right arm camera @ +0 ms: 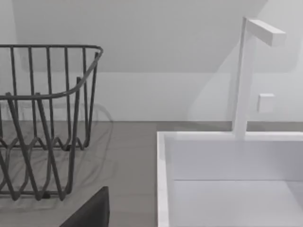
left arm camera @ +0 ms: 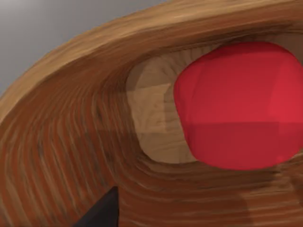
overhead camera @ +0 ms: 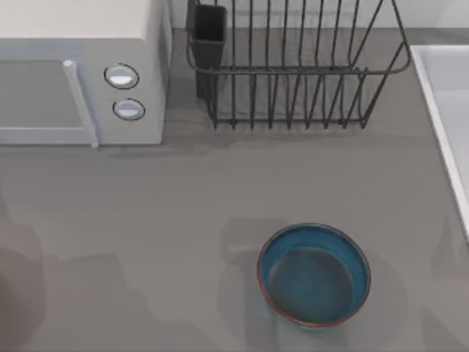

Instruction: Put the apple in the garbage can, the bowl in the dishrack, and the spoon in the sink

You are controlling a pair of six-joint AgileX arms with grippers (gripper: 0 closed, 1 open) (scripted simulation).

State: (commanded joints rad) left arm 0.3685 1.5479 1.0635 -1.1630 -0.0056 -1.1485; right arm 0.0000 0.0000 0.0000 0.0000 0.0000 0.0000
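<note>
The red apple [left arm camera: 239, 106] lies inside a round wooden vessel [left arm camera: 71, 142] with ringed grain, seemingly the garbage can. A dark part of my left gripper [left arm camera: 99, 213] shows near that vessel's inner wall, apart from the apple. The blue bowl [overhead camera: 314, 275] with its reddish rim stands upright on the grey table, front right of centre. The black wire dishrack [overhead camera: 293, 73] [right arm camera: 47, 94] stands at the back. The pale sink [overhead camera: 447, 95] [right arm camera: 162, 179] runs along the right edge. A dark part of my right gripper [right arm camera: 90, 213] shows over the table between rack and sink. The spoon is out of view.
A white microwave [overhead camera: 80, 73] with two round knobs stands at the back left. A dark utensil cup [overhead camera: 209, 37] sits at the rack's left corner. A white faucet [right arm camera: 244, 80] rises behind the sink. Shadows fall on the table's front left.
</note>
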